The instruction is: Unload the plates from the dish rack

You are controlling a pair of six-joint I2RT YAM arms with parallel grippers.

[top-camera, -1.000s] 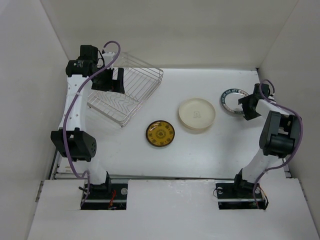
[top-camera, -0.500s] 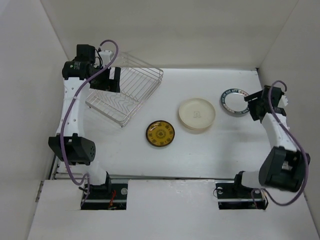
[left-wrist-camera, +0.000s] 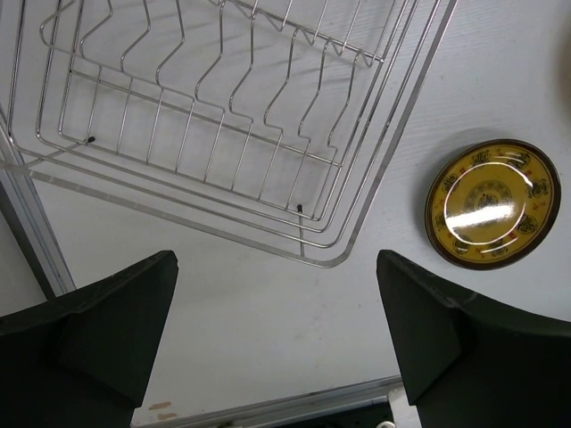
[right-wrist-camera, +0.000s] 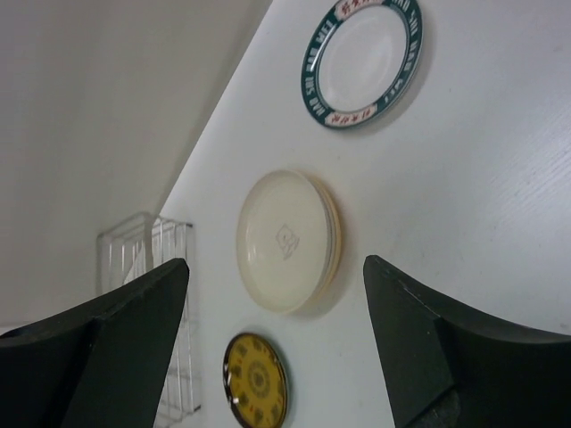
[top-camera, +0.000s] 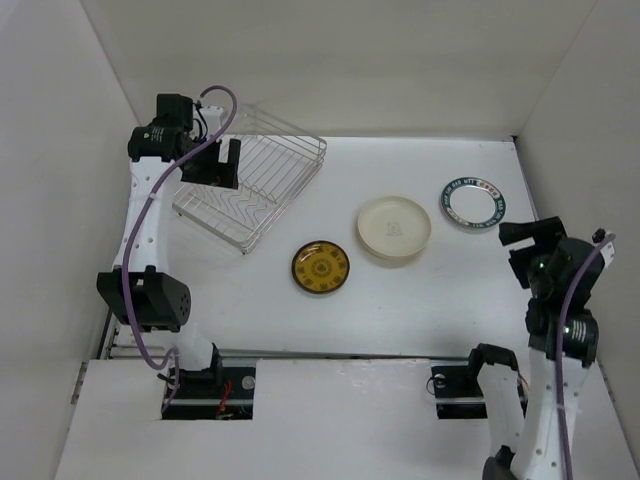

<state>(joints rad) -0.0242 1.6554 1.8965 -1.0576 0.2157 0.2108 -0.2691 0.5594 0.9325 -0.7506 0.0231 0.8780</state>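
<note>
Seeing my left hand (left-wrist-camera: 277,259) and right hand (right-wrist-camera: 275,261) both wide open and empty, dish rack (top-camera: 255,185) bare in the far-left corner of the desk (top-camera: 420,300), plates (top-camera: 394,228) flat mid-desk, I'd worry the left hand snags rack wire pulling away.

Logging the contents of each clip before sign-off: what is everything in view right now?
dish rack: one, silvery wire, far left of the table, no plates in it
dark plate with gold centre: one, flat on the table, off the rack's near corner
cream plates: a small stack, flat, mid-table
teal-rimmed white plate: one, flat, far right
table: one, white
left gripper: one, black, open, above the rack's left end
right gripper: one, black, open, nearer than the teal-rimmed plate, holding nothing
</note>
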